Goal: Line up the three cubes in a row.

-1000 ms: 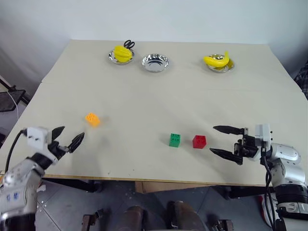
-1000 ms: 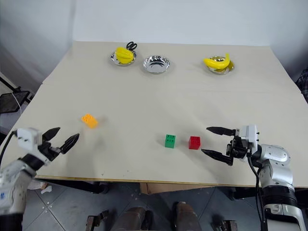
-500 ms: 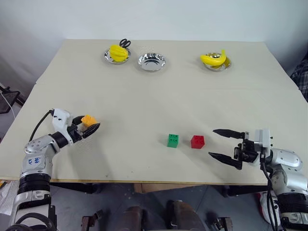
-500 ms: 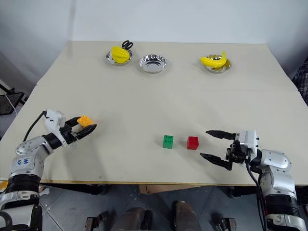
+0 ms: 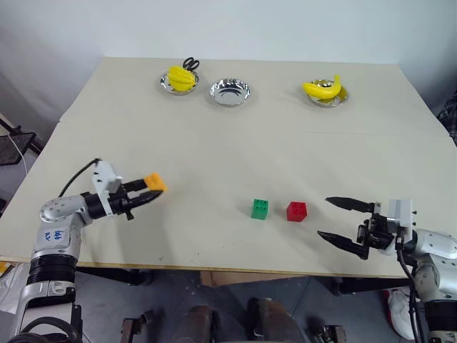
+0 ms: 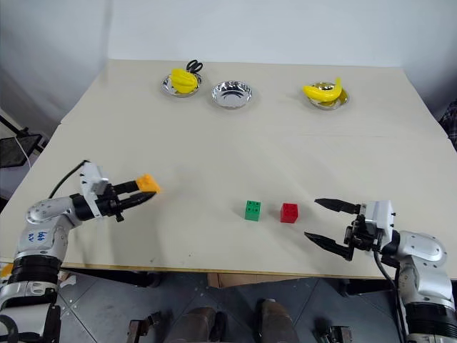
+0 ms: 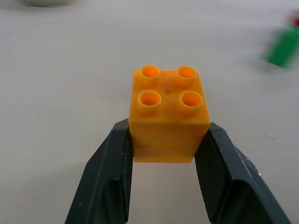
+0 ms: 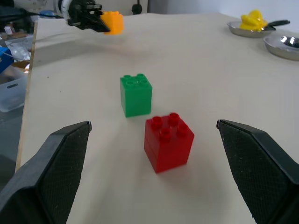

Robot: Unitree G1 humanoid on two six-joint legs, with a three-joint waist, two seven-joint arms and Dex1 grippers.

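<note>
Head views, orange cube: the orange cube [image 5: 154, 182] sits at the left of the frame, pinched at the tips of the left gripper [image 5: 148, 194], well apart from the other two cubes.
Head views, pair: the green cube [image 5: 260, 209] and the red cube [image 5: 295, 211] stand just beside each other on the bench [image 5: 235, 143], lower centre, already forming a short line.
Head views, right gripper: the right gripper [image 5: 344, 224] hovers at lower right with its jaws wide and nothing between them, near the red cube.
Head views, far edge: two steel bowls with yellow fruit and an empty bowl [image 5: 230, 92] lie along the upper part of the frame, clear of the work.
Left wrist view, grip: the jaws hold the orange cube by its lower sides only, studs upward; the green cube shows blurred at upper right.
Left wrist view, risk: with so shallow a hold the cube could twist or slip out in transit, I judge, and land askew.
Right wrist view, risk: green and red cubes stand between the wide jaws; a careless set-down of the orange cube could knock the green one and break the line.
Writing: blue marks on the left forearm, too small to read; no brand legible on the cubes.
</note>
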